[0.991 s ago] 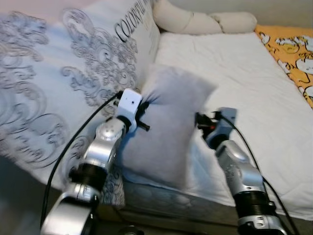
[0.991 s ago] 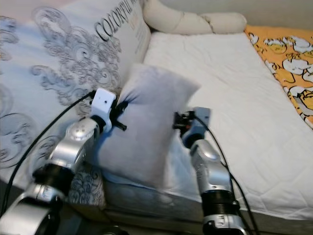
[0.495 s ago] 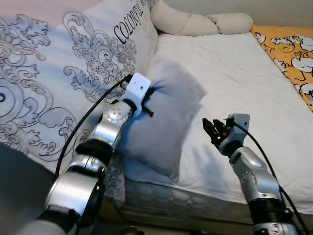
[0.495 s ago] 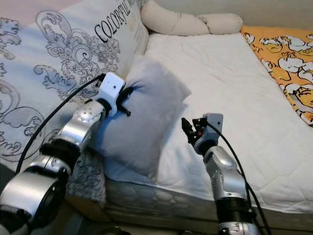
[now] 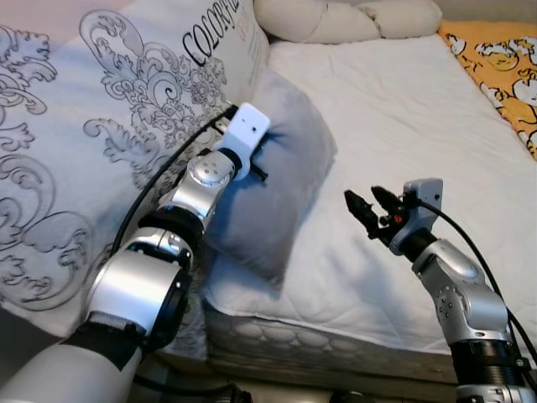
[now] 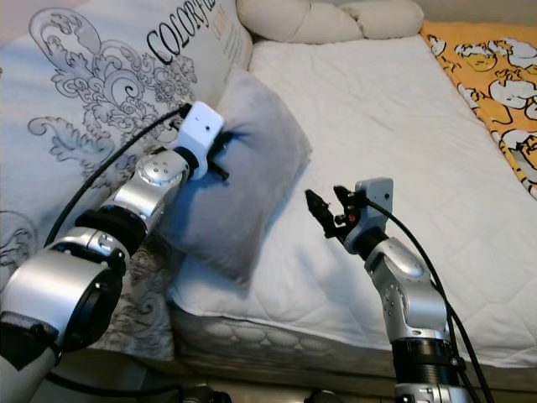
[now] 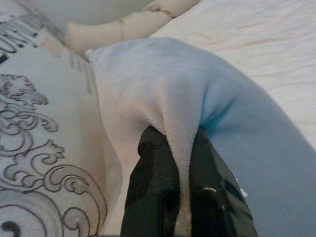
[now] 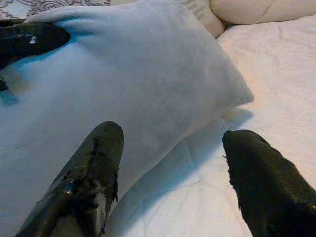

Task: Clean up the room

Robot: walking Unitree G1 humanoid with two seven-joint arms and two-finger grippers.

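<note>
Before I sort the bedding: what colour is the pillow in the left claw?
Plain light grey pillow, pinched by the left claw; clearest in the right eye view.

Head stereo pair looks forward and down over bed (image 5: pixel 403 109), sharing grey pillow (image 5: pixel 277 176) and both arms. Wrist cams close up on same pillow from opposite sides.

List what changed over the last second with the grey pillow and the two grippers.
The right gripper let go of the grey pillow and pulled back, fingers open above the white mattress. The pillow, lifted before, has been carried toward the patterned duvet and leans against it. The left gripper stays pinched on its edge.
</note>
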